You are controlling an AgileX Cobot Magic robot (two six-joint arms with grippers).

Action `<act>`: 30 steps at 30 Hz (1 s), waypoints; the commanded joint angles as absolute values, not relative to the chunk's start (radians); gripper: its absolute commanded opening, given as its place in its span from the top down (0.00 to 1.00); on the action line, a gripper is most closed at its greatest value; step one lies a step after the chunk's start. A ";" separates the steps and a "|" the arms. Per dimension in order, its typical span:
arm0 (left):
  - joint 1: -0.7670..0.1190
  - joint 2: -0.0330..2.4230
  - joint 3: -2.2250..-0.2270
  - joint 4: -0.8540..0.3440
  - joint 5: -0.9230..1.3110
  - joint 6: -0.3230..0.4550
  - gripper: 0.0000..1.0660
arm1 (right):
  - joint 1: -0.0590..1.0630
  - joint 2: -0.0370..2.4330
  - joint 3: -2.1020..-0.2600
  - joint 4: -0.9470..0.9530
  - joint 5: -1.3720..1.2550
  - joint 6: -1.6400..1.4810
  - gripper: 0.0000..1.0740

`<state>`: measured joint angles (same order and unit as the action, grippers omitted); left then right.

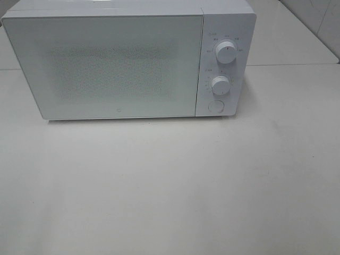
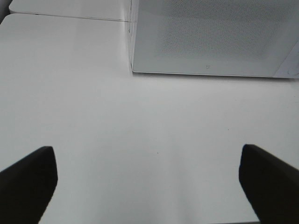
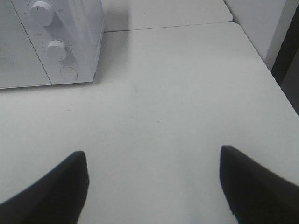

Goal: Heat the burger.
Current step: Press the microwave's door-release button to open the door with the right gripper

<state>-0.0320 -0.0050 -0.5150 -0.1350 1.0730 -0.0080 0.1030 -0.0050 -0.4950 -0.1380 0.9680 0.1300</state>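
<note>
A white microwave point(image 1: 127, 64) is sitting at the far side of the pale surface point(image 1: 170, 186), a little left of the middle. Its door point(image 1: 106, 66) is closed, lying flush with the control panel point(image 1: 226, 32) on its right. The dotted window in the door is giving back only a grey haze, so I cannot tell what is lying inside. The burger is showing in none of the views, and I cannot tell whether it is sitting behind that door.

On the panel, an upper knob point(image 1: 226, 53) is sitting above a lower knob point(image 1: 220, 83), and a round button point(image 1: 215, 106) is sitting just below them, near the bottom edge.

The left hand point(image 2: 148, 186) is hanging over the surface on the near side of the microwave, facing the left part of the door. It is released: its two dark fingers point(image 2: 28, 184) are standing wide apart, with only bare surface showing between them, and they are grasping nothing.

The right hand point(image 3: 154, 186) is hanging over the surface on the near right, with the control panel lying ahead of it on the far left. It too is released, its fingers point(image 3: 254, 182) spread well apart over bare surface and grasping nothing.
</note>
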 commanded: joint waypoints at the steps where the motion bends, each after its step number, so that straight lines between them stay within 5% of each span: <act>1: -0.028 -0.020 -0.514 -0.138 1.063 -0.016 0.08 | 0.100 -0.030 -0.495 -0.136 0.963 0.117 0.29; 13: -0.028 -0.020 -0.514 -0.138 1.063 -0.016 0.08 | 0.100 0.040 -0.578 -0.123 0.941 0.113 0.29; 30: -0.028 -0.020 -0.514 -0.138 1.063 -0.016 0.08 | 0.100 0.376 -0.586 -0.125 0.544 0.114 0.29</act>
